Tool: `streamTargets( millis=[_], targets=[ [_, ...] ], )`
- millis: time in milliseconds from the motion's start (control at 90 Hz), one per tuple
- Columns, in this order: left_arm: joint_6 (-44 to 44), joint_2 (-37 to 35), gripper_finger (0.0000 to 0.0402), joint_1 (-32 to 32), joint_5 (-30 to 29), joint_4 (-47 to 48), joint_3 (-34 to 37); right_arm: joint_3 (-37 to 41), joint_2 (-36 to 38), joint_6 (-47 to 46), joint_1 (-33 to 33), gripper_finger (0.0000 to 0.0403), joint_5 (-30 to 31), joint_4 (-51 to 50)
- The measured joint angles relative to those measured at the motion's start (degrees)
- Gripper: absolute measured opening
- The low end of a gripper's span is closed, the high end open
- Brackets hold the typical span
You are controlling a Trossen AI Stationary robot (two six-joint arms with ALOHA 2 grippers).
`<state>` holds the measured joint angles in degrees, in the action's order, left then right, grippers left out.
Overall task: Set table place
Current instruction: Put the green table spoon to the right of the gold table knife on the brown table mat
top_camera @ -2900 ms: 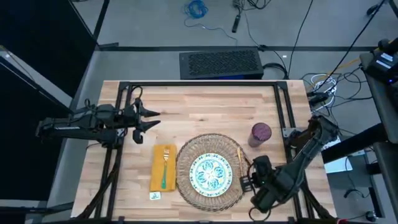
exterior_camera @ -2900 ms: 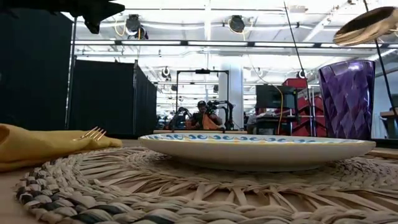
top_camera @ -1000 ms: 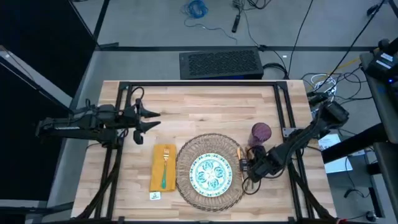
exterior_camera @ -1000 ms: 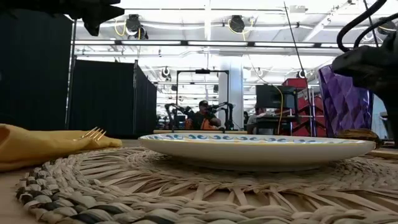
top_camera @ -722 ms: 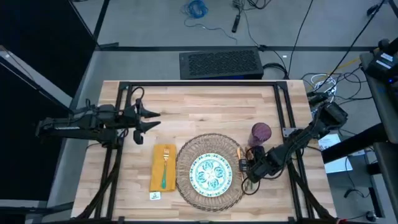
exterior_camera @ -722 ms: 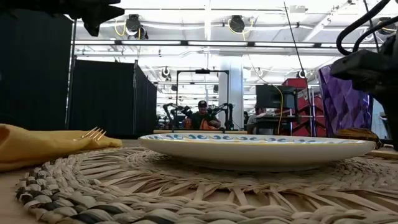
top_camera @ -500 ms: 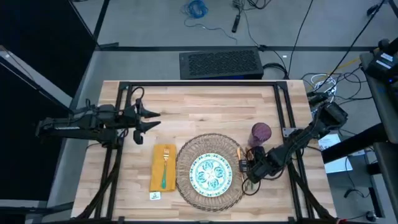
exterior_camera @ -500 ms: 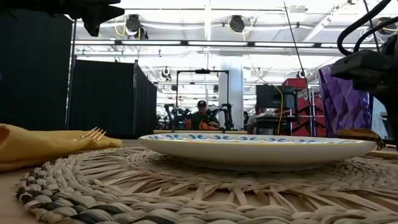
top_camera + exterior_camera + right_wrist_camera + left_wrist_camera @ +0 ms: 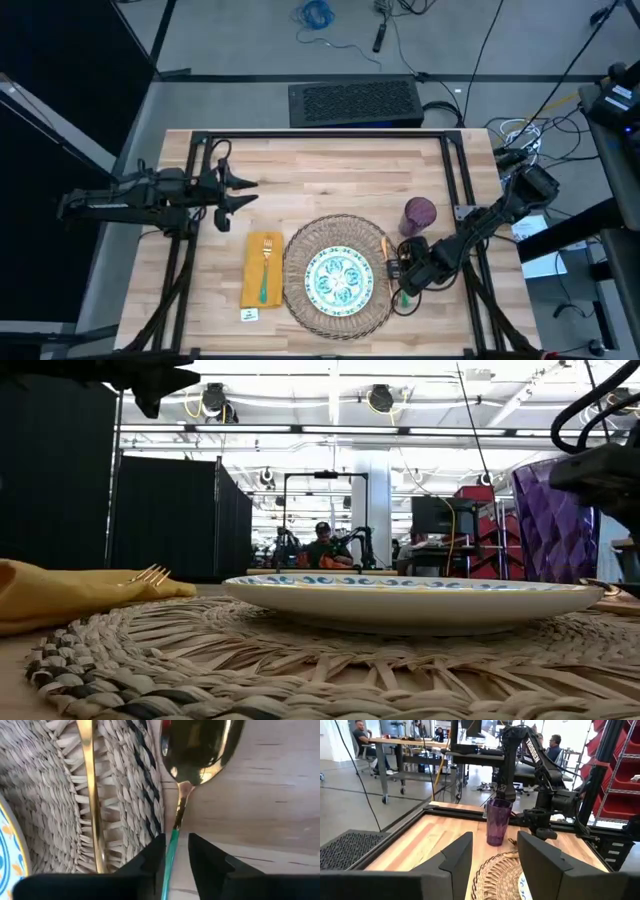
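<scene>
Worktop planks carry the whole place setting near the front edge. Largest on it is the round straw mat, with the blue-green plate lying at its centre. Just left of the mat lies the yellow napkin, a green-handled fork resting on top of it. A gold knife lies along the mat's right edge. Beyond the mat's right side stands the purple cup, upright on the wood.

Low at the mat's right rim, the right hand is at the green handle of a gold spoon lying on the wood; the fingers are open on either side of the handle. The spoon's bowl lies over bare wood just beside the mat, parallel to the knife.

Well apart, the left hand hangs over the worktop's left part, its fingers spread open and holding nothing.
</scene>
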<state>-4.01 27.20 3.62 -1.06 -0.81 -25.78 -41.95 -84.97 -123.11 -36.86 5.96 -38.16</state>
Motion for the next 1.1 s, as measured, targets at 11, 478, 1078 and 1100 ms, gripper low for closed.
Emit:
streamTargets(
  millis=[11,478,1078,1100],
  targets=[
    [0.0,0.0,0.0141,0.0,0.0,0.0,0.0,0.0,0.0,0.1,0.0,0.0077,-0.2,-0.1],
    [0.0,0.0,0.0141,0.0,0.0,0.0,0.0,0.0,0.0,1.0,0.0,0.0094,-0.7,1.7],
    [0.0,0.0,0.0141,0.0,0.0,0.0,0.0,0.0,0.0,7.9,0.0,0.0093,-1.6,0.5],
    [-0.1,0.0,0.0141,0.0,0.0,0.0,0.0,0.0,0.0,8.3,0.0,0.0093,-1.6,0.5]
  ],
)
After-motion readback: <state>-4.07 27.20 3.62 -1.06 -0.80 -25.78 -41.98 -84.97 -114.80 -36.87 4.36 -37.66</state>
